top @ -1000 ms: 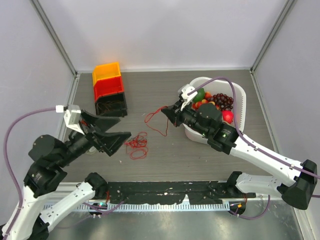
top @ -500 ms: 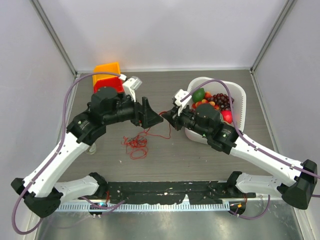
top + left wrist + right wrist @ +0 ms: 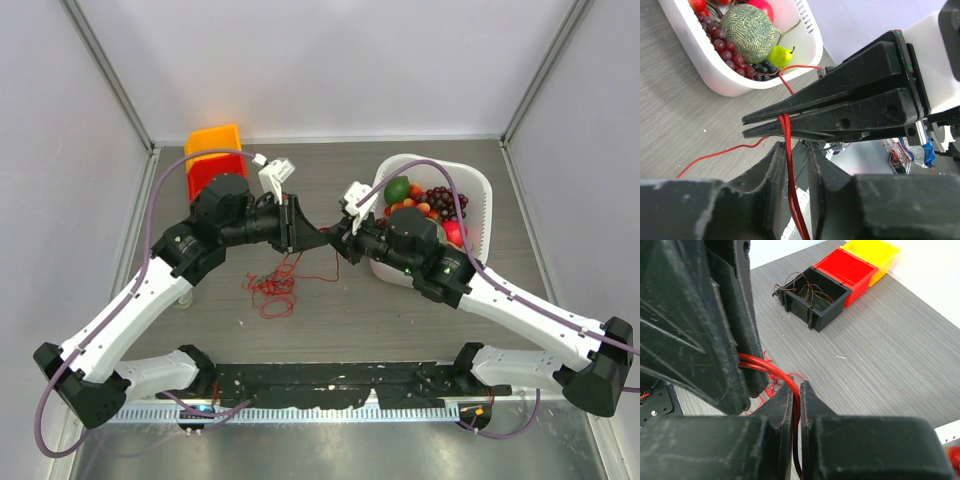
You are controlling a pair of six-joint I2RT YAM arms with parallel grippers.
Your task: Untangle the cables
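One red strand of the cables (image 3: 278, 288) is pinched by R gripper & L gripper (image 3: 322, 238) is closing on it, tips nearly touching; if pulled apart hard, wire could snap or knot tighter.

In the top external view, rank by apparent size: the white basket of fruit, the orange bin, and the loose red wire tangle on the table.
1. White plastic basket, clearly largest, though the right arm covers part of it.
2 and 3. Orange bin and thin red wire tangle look alike in spread; the left arm hides part of the bin, so no ranking.

white arm links (image 3: 130, 320) | black joints | purple hoses (image 3: 165, 190)
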